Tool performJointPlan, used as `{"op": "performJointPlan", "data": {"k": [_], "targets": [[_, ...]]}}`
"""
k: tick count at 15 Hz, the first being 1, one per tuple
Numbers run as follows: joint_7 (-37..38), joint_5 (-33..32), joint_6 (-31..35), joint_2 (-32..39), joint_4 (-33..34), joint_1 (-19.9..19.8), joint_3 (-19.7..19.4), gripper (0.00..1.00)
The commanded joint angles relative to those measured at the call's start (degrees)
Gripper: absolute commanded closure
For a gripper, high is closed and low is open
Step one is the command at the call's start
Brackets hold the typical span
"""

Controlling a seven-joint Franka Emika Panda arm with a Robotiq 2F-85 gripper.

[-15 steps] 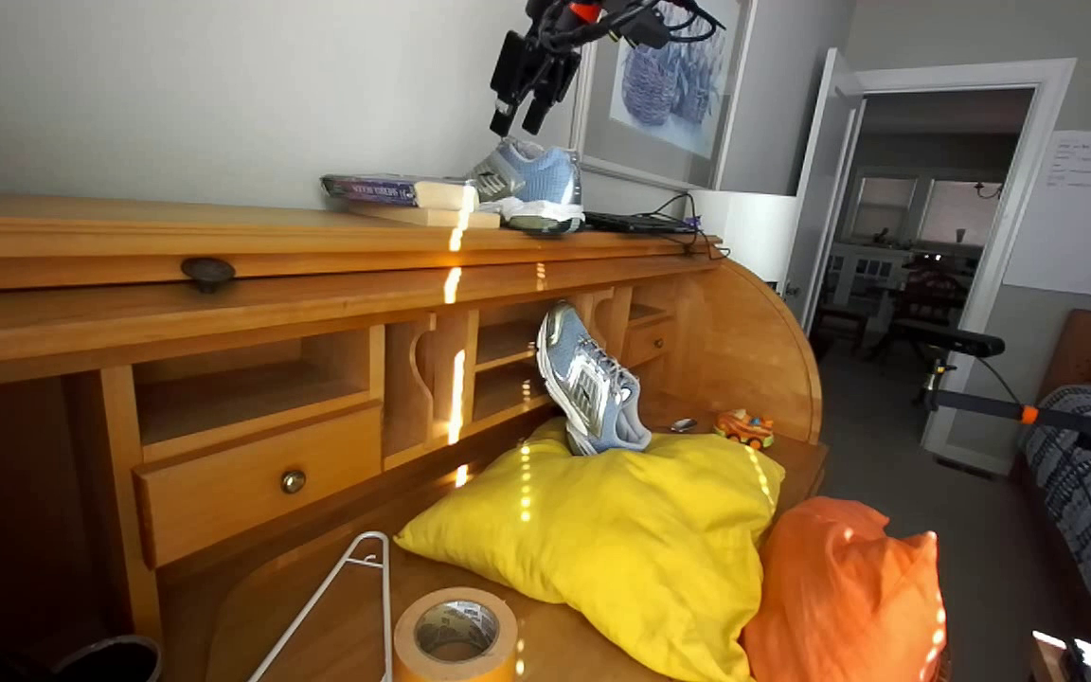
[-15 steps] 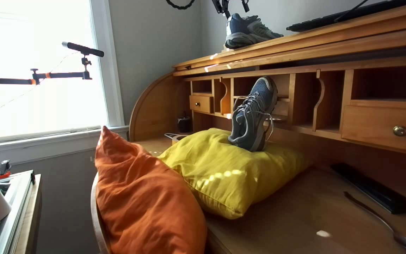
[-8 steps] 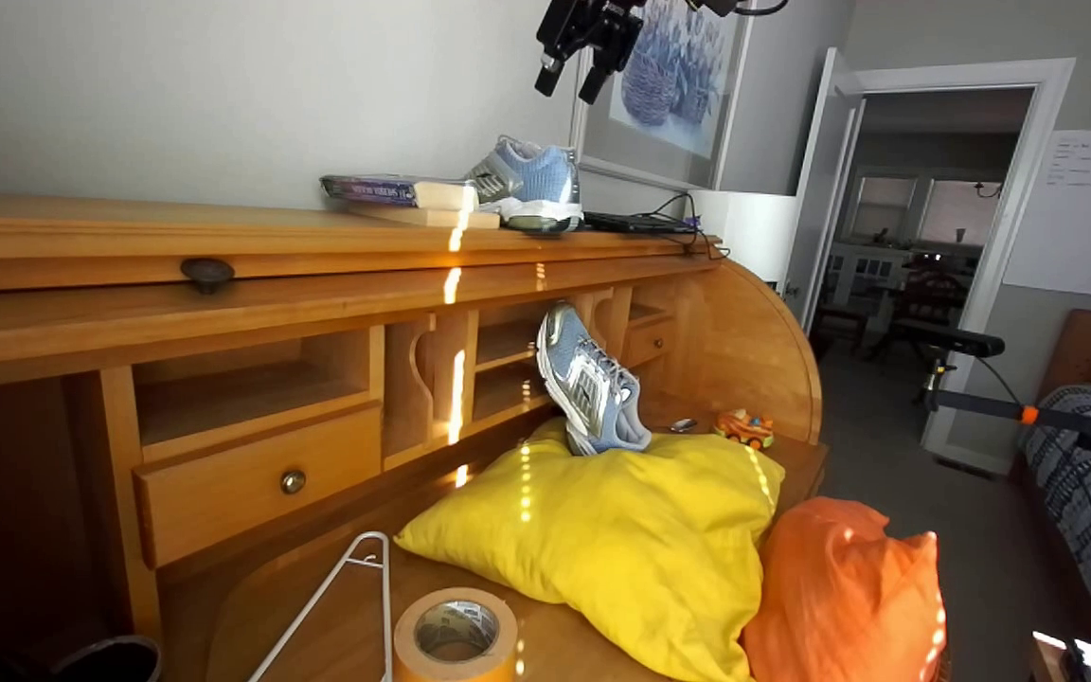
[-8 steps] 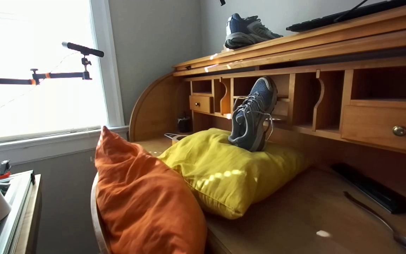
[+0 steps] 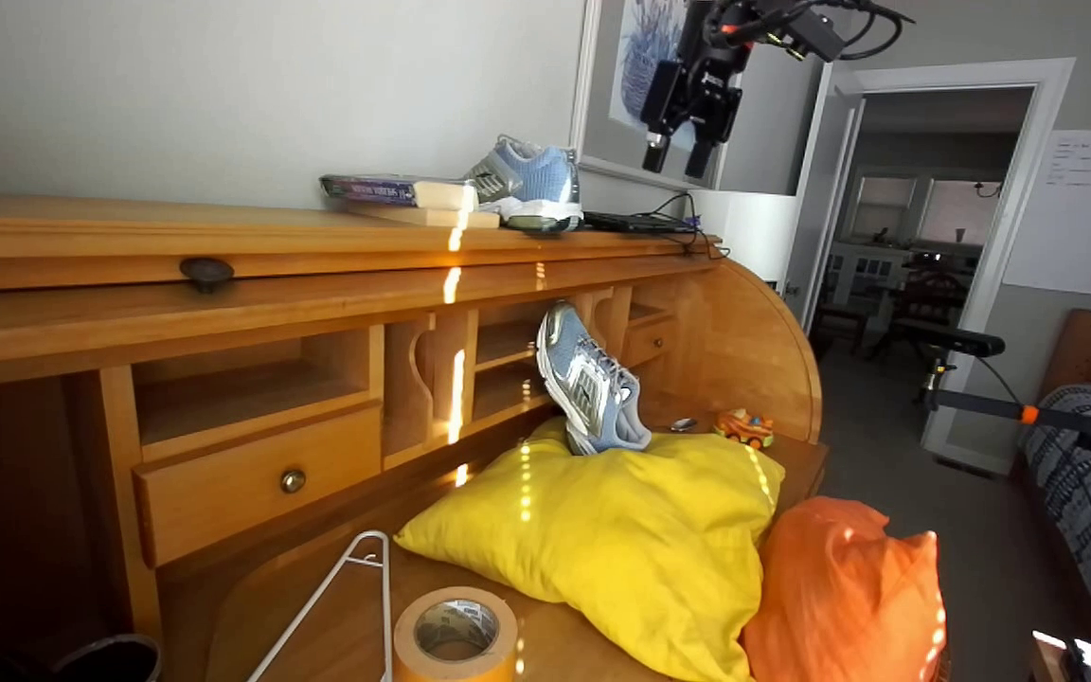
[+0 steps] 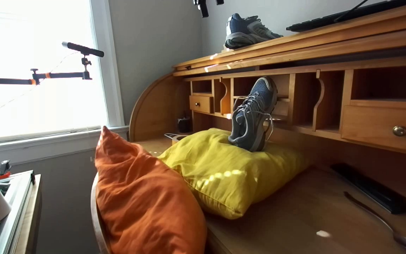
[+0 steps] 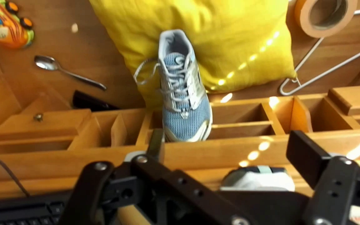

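Presently: pincer (image 5: pixel 677 161), 1 no., aloft over roll-top desk (image 5: pixel 754 332), fingers (image 7: pixel 306 153) spread wide apart. Item: blue-gray shoe (image 7: pixel 180 89), laced, below pincer & well apart fr. it; tilted steeply, heel on yellow pillow (image 5: pixel 593 530), toe up; in wrist view toe shows just R of L finger's tip; whether toe touches pigeonholes (image 7: pixel 242 125), can't tell. Item: matching shoe (image 5: pixel 531 185), on desk's top, lower than pincer & L of it in an exterior view; partly hidden, btwn. fingers, in wrist view. Item: books (image 5: pixel 394 192), 2, stacked beside matching shoe, farther L of pincer in an exterior view. Item: black kbd (image 7: pixel 20 212), also on desk's top, under pincer in an exterior view, lower L of it in wrist view. Item: orange pillow (image 5: pixel 849 597), beside yellow pillow, lower R of pincer in an exterior view. Items: spoon (image 7: pixel 56 66) & toy car (image 7: pixel 5 28), on worktop (image 7: pixel 83 40), ahead of pincer, upper L in wrist view. Items: tape roll (image 7: pixel 322 32) & wht. hanger (image 5: pixel 386 606), ditto, upper R in wrist view. Item: framed picture (image 5: pixel 598 85), on wall (image 5: pixel 223 95), partly behind pincer in an exterior view. Item: dk. round container (image 6: pixel 184 125), far down & slightly L of pincer in an exterior view.
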Motion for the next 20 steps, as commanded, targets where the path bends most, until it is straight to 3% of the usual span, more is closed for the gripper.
{"op": "performJointPlan", "data": {"k": [1, 5, 13, 18, 20], "targets": [[-2.8, 2.8, 3.9, -6.2, -12.6, -0.9, -1.7, 0.0], [-10.1, 2.2, 10.6, -7.6, -22.7, -1.5, -3.6, 0.0], [-12.7, -4.9, 42.0, -1.8, -40.5, -3.3, -4.4, 0.0], [-9.7, -11.2, 58.1, 5.4, -44.0, -4.7, -4.2, 0.0], [-5.7, -16.5, 64.6, 9.0, -43.4, -5.4, -4.9, 0.0]]}}
